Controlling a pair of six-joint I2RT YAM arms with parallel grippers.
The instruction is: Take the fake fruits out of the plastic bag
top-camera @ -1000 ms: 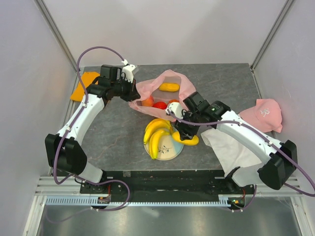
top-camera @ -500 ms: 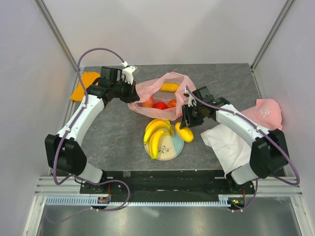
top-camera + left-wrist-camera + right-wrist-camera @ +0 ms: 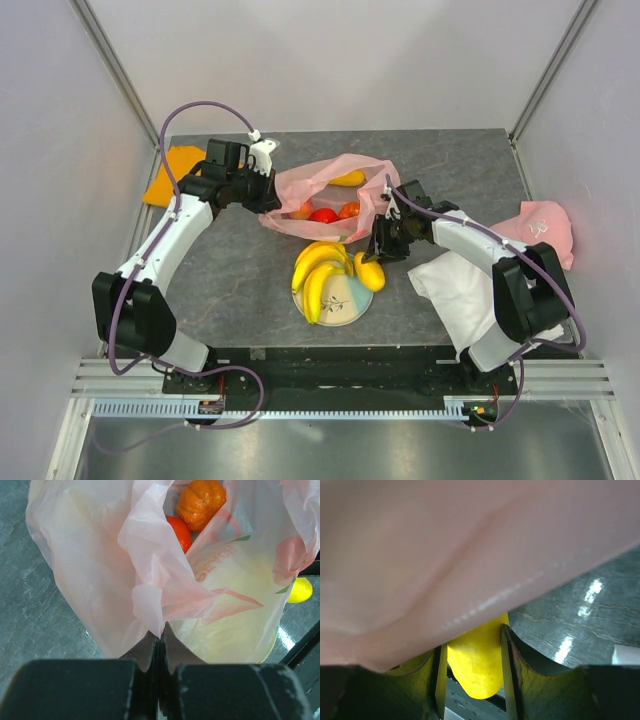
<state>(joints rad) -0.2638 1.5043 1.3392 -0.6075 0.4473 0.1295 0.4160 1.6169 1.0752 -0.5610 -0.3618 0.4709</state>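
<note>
The pink plastic bag [image 3: 325, 185] lies open at mid-table. My left gripper [image 3: 268, 192] is shut on its left edge; the left wrist view shows the jaws [image 3: 160, 635] pinching the film. Inside the bag are a yellow fruit [image 3: 348, 178], a peach one [image 3: 302, 210], a red one [image 3: 322, 215] and an orange one [image 3: 348, 210]; the orange [image 3: 200, 502] and red [image 3: 179, 530] fruits show in the left wrist view. The banana bunch [image 3: 318, 272] and a yellow fruit [image 3: 368, 272] rest on a plate [image 3: 350, 303]. My right gripper [image 3: 379, 248] is closed on that yellow fruit [image 3: 475, 665], beside the bag [image 3: 445, 545].
A white cloth [image 3: 460, 295] lies right of the plate. A pink cap [image 3: 540, 228] sits at the right edge. A folded orange cloth [image 3: 170, 170] lies at the back left.
My right gripper carried the yellow fruit to the plate's right rim and still holds it. The left gripper kept its hold on the bag.
</note>
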